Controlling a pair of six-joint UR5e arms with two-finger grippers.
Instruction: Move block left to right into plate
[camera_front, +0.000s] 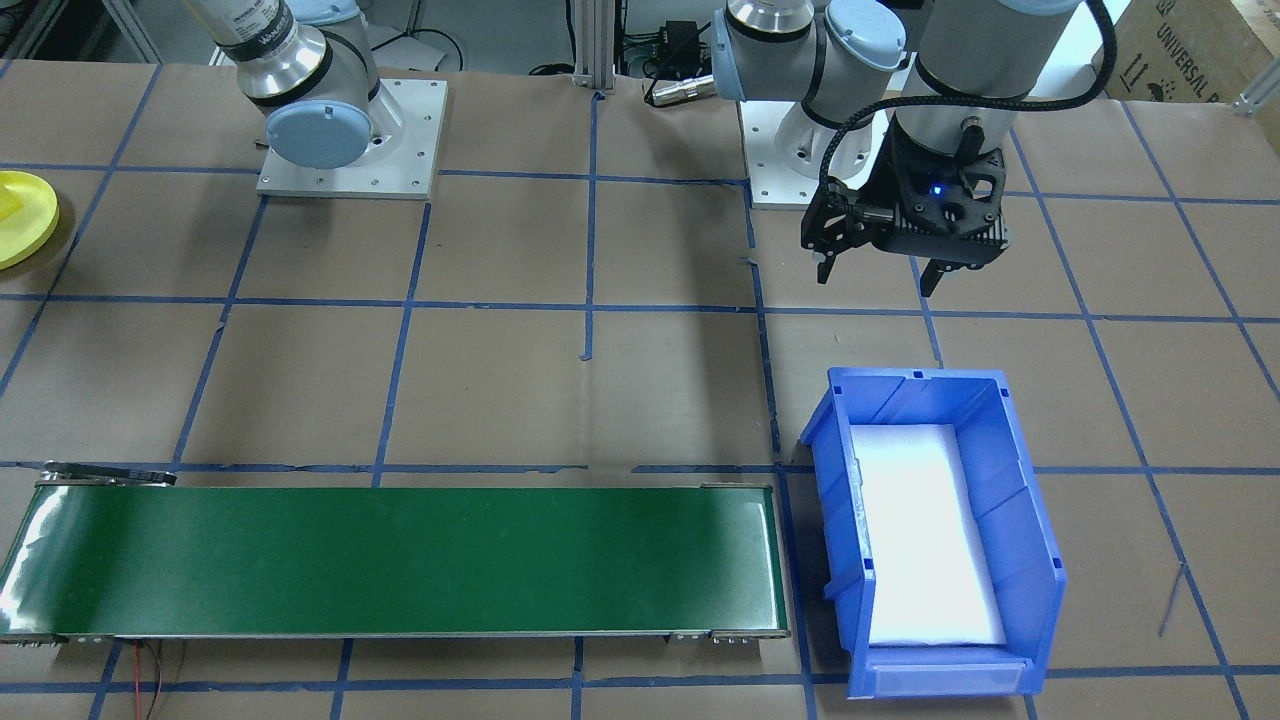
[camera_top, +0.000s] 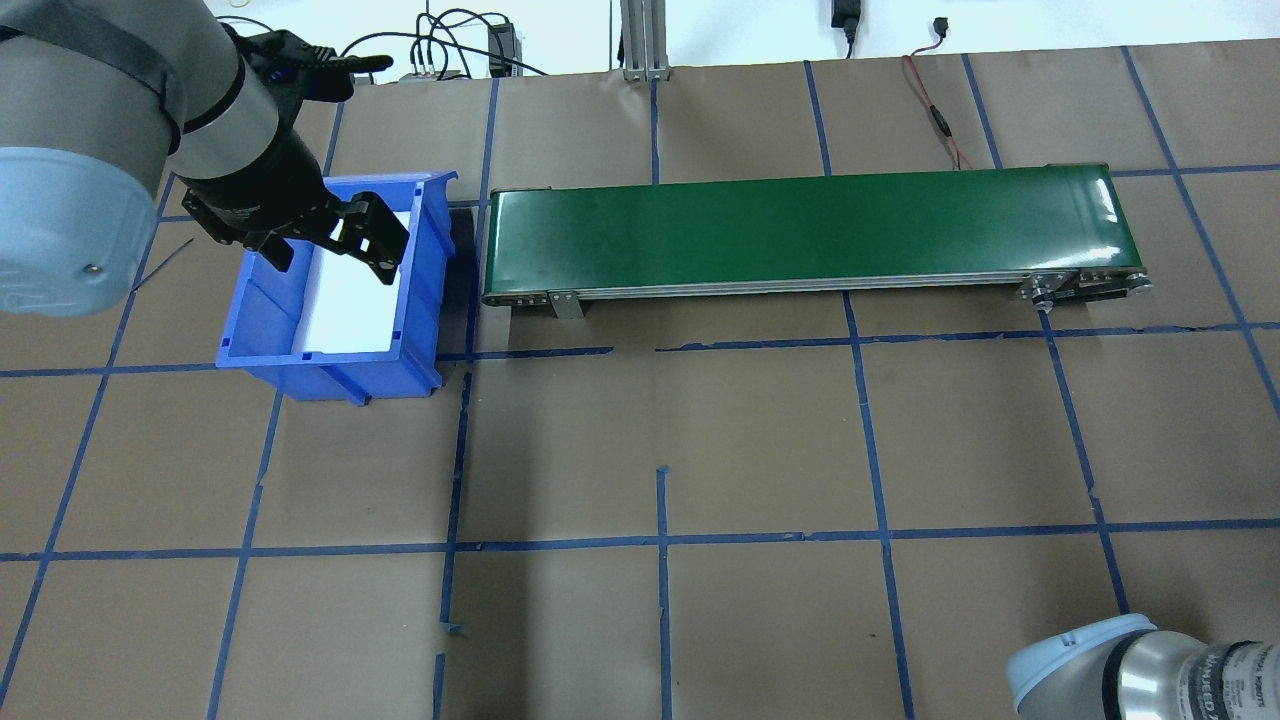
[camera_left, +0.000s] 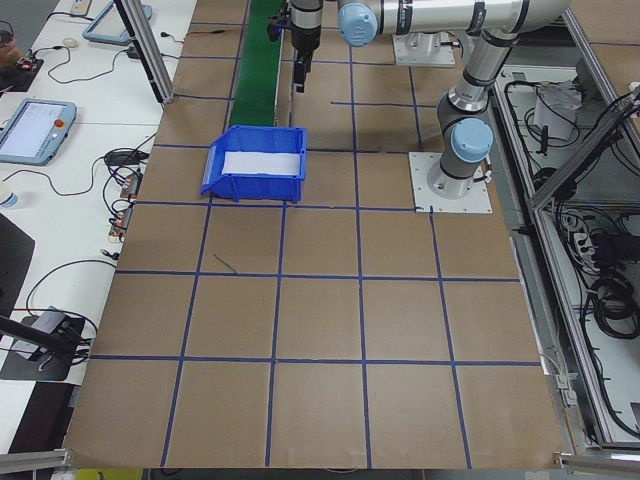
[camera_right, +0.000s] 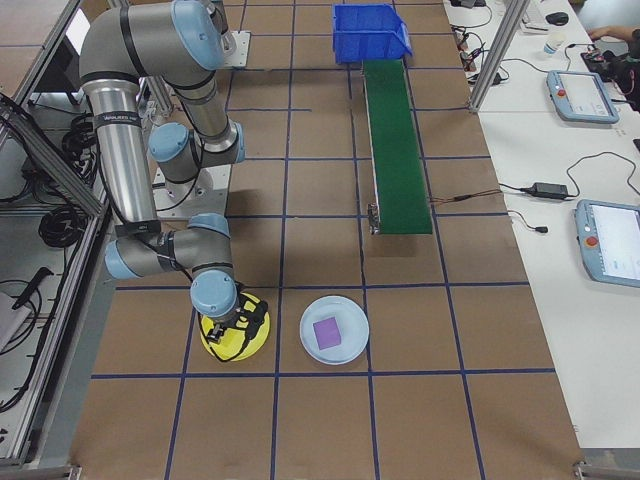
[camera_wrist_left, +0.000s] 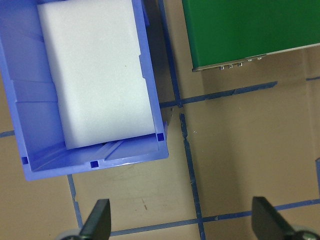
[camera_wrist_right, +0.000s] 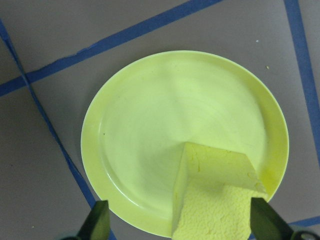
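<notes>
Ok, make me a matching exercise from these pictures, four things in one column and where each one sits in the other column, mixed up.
Things:
1. yellow block
2. purple square
3. white foam pad
4. left end effector

Places:
A. inside the blue bin
B. on the yellow plate
C. in the air beside the bin
D. on the white plate

Pairs: 1-B, 2-D, 3-A, 4-C

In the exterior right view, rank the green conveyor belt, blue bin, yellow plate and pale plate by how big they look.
1. green conveyor belt, clearly largest.
2. blue bin, though it sits farthest from the camera, so its true size is understated.
3. pale plate and yellow plate: they look alike, and the right gripper covers part of the yellow one, so unranked.
</notes>
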